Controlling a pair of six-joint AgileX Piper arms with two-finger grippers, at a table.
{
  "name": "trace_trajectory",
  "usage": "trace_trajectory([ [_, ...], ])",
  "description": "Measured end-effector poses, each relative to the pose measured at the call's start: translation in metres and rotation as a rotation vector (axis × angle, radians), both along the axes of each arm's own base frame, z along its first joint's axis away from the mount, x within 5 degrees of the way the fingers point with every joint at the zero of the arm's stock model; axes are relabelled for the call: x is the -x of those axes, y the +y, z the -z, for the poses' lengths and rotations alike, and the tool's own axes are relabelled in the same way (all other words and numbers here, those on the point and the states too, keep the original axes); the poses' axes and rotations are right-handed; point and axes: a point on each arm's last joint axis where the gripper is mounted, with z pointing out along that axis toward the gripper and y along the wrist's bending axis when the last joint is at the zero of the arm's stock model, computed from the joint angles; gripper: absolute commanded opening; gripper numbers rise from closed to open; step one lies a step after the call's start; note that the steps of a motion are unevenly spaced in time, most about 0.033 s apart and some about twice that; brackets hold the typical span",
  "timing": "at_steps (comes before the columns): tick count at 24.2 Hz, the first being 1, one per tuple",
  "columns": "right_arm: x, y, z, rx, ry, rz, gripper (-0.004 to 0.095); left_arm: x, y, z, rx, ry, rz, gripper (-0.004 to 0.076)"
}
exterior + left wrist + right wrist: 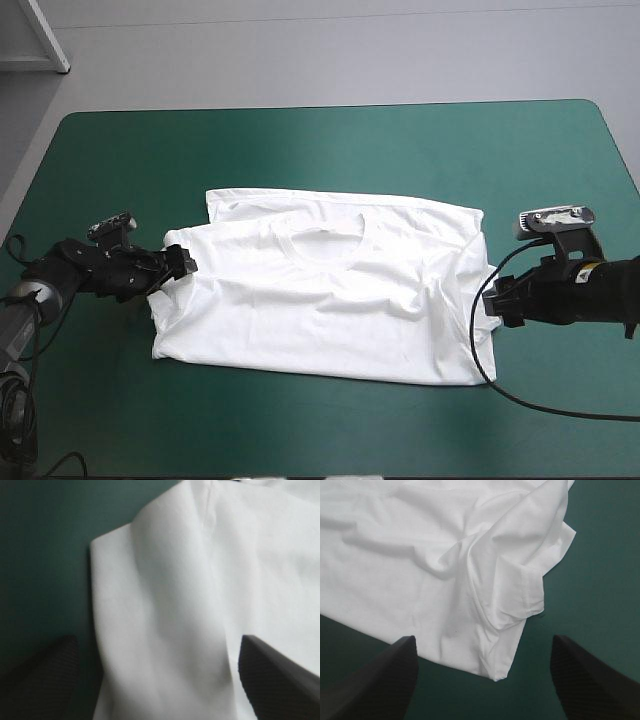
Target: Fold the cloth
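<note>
The white T-shirt (325, 295) lies spread on the teal-green cover (320, 150), folded roughly in half, neckline up, with wrinkles toward its right side. My left gripper (186, 265) is open at the shirt's left edge; in its wrist view the T-shirt (200, 605) lies between and ahead of the black fingers (45, 675). My right gripper (497, 298) is open just off the shirt's right edge. In the right wrist view the T-shirt (445, 565) with a folded sleeve and a lower corner lies ahead of the spread fingers (380, 680).
The table's near edge runs close below the shirt. A pale board or frame (40, 35) stands beyond the table's far left corner.
</note>
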Motion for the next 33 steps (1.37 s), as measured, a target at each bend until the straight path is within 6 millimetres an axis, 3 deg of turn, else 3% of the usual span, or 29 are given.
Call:
trace_trajectory([
  [2,0.0,0.0,0.0,-0.002,0.001,0.002,0.0701,-0.001,0.0,0.001,0.005,-0.005,-0.003,0.0583],
  [4,0.0,0.0,0.0,-0.002,0.001,0.003,0.0701,-0.002,0.0,0.001,0.005,-0.009,-0.005,0.0421],
  [5,0.0,0.0,0.0,-0.002,0.001,0.003,0.0701,-0.002,0.0,0.002,0.007,-0.007,-0.005,0.0294],
  [7,0.0,0.0,0.0,-0.002,0.001,0.003,0.0701,-0.001,0.0,0.006,0.01,0.007,-0.004,0.0116],
  [9,0.0,0.0,0.0,-0.002,0.001,0.003,0.0701,0.003,0.0,0.011,0.004,0.016,-0.011,0.0021],
  [17,0.0,0.0,0.0,-0.002,0.0,0.004,0.0701,0.013,-0.001,0.01,0.002,-0.01,-0.031,0.0021],
  [24,-0.001,0.0,-0.001,0.002,-0.017,-0.002,0.0666,0.015,-0.013,-0.021,0.113,-0.182,0.015,0.0021],
  [29,-0.001,0.0,-0.001,0.004,-0.021,-0.005,0.0579,0.014,-0.029,-0.025,0.15,-0.225,0.105,0.0019],
  [33,-0.001,0.0,-0.001,0.004,-0.021,-0.005,0.0563,0.016,-0.048,-0.025,0.132,-0.229,0.191,0.0019],
])
